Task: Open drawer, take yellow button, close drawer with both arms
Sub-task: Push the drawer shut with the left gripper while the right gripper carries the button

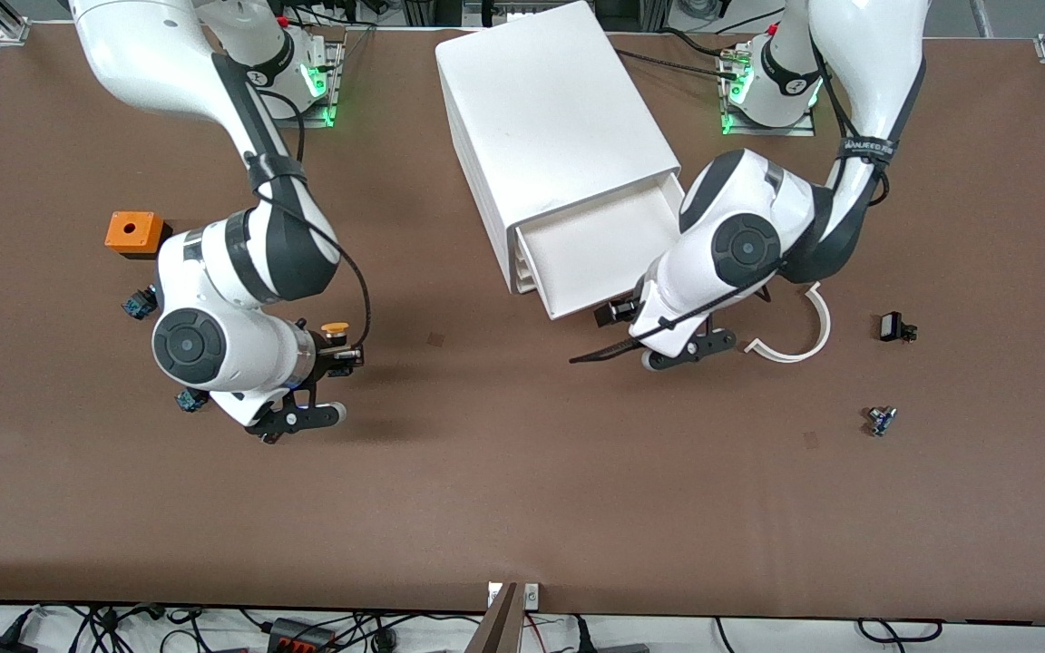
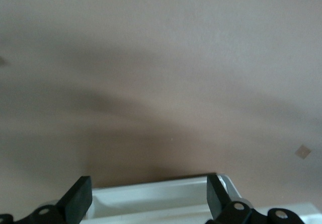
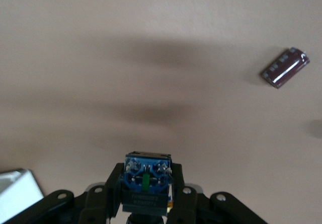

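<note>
Gripping the small yellow-capped, blue-bodied push button, the right gripper hangs over the brown counter toward the right arm's end, jaws clamped on it. Uppermost white plastic drawer stands pulled out of the white cabinet. Left gripper, jaws spread wide and empty, sits at the drawer's front edge.

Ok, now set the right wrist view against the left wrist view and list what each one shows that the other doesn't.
Only the right wrist view: the right gripper shut on the button, blue body facing the camera, and a dark cylindrical part lying on the table.
Only the left wrist view: the left gripper open, the drawer showing its white rim between the fingers, and a small tan patch.
Both: the bare brown table, crossed by soft shadows.
</note>
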You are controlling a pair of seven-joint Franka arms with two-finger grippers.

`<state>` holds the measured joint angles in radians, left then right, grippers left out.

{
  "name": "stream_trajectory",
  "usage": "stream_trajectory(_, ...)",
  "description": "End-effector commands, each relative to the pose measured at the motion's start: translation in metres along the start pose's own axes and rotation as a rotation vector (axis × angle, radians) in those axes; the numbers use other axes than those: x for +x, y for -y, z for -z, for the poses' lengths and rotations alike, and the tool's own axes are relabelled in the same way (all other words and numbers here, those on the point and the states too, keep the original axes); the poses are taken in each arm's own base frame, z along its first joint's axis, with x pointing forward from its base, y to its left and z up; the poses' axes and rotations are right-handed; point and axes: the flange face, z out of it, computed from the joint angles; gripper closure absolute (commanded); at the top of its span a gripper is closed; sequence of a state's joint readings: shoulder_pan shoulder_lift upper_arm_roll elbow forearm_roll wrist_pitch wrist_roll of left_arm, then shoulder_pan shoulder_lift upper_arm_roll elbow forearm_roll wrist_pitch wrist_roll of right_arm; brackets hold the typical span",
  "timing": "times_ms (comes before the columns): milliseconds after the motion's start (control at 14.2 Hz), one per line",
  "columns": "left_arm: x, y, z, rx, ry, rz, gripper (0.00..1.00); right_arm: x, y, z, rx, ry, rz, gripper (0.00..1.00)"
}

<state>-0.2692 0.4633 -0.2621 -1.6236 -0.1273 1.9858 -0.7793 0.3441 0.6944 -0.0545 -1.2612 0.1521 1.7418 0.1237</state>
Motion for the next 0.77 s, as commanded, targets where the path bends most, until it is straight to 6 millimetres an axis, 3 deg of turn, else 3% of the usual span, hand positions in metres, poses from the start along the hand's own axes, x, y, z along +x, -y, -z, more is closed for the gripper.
stream_trajectory(0, -0.038, 0.008, -0.005, 0.017, 0.018, -0.013, 0.0, -0.017, -0.023, -0.015, 0.02, 0.029, 0.051, 1.0)
stream_trajectory(421, -0.096, -0.011, -0.028, 0.048, 0.109, -0.08, 0.0, -0.036, -0.043, -0.074, -0.002, -0.05, 0.138, 1.0)
stream_trajectory(702, -0.106, -0.01, -0.027, 0.082, 0.142, -0.091, 0.0, -0.049, -0.047, -0.107, -0.042, -0.079, 0.155, 1.0)
